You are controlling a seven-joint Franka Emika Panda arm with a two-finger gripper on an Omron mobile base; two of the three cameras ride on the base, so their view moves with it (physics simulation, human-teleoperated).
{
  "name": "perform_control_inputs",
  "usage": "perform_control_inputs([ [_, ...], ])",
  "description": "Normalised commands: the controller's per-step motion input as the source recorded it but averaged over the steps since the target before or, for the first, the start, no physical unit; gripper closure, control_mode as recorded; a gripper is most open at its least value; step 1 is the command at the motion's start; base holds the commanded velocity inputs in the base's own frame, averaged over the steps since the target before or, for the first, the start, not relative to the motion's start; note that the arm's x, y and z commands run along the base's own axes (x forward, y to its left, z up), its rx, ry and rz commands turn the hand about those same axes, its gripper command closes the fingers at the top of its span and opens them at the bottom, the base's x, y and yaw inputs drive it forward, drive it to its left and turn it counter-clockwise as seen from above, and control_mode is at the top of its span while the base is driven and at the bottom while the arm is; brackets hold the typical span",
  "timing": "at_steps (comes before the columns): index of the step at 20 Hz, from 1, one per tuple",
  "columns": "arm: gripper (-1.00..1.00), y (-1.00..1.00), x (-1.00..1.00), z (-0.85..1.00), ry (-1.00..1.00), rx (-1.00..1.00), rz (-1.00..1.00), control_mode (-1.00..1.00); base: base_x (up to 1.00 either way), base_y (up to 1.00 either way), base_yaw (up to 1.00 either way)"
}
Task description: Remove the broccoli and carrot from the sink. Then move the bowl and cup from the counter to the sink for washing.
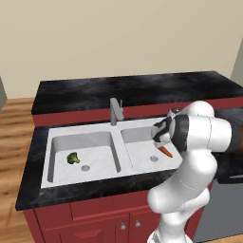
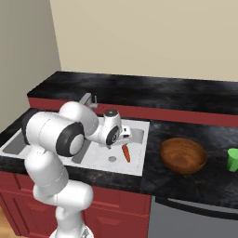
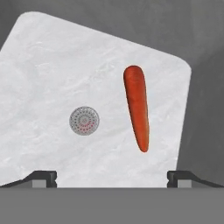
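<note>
The orange carrot [image 3: 137, 113] lies on the floor of the right basin of the white sink [image 3: 43, 78], beside the round drain [image 3: 84, 120]. My gripper [image 3: 113, 177] hangs open above that basin, its fingertips [image 3: 41, 177] spread wide with nothing between them; the carrot sits ahead of them and toward the right tip. From the right base view the gripper [image 2: 126, 136] hovers just over the carrot [image 2: 126, 154]. The broccoli [image 1: 73, 158] rests in the left basin near its drain. On the black counter [image 2: 186, 125] right of the sink stand the brown bowl [image 2: 183, 155] and the green cup [image 2: 233, 159].
A grey faucet [image 1: 115, 111] rises at the back centre of the sink [image 1: 118, 163], left of my hand. A raised black counter ledge [image 1: 133, 88] runs behind it. Red cabinets sit below, and a grey appliance front [image 2: 195, 218] lies under the bowl.
</note>
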Motion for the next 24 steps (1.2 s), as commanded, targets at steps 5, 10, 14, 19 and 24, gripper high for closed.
perform_control_inputs([
  [5, -1.00, -0.05, 0.24, -0.18, 0.00, 0.00, 0.00, -1.00, 0.00, 0.00, 0.00],
  [10, -1.00, -0.07, 0.19, -0.19, 0.00, 0.00, 0.00, -1.00, 0.00, 0.00, 0.00],
  [14, -1.00, -0.05, 0.18, -0.21, 0.00, 0.00, 0.00, -1.00, 0.00, 0.00, 0.00],
  [19, -1.00, -0.06, 0.15, -0.23, 0.00, 0.00, 0.00, -1.00, 0.00, 0.00, 0.00],
  [24, -1.00, -0.03, 0.17, -0.21, 0.00, 0.00, 0.01, -1.00, 0.00, 0.00, 0.00],
])
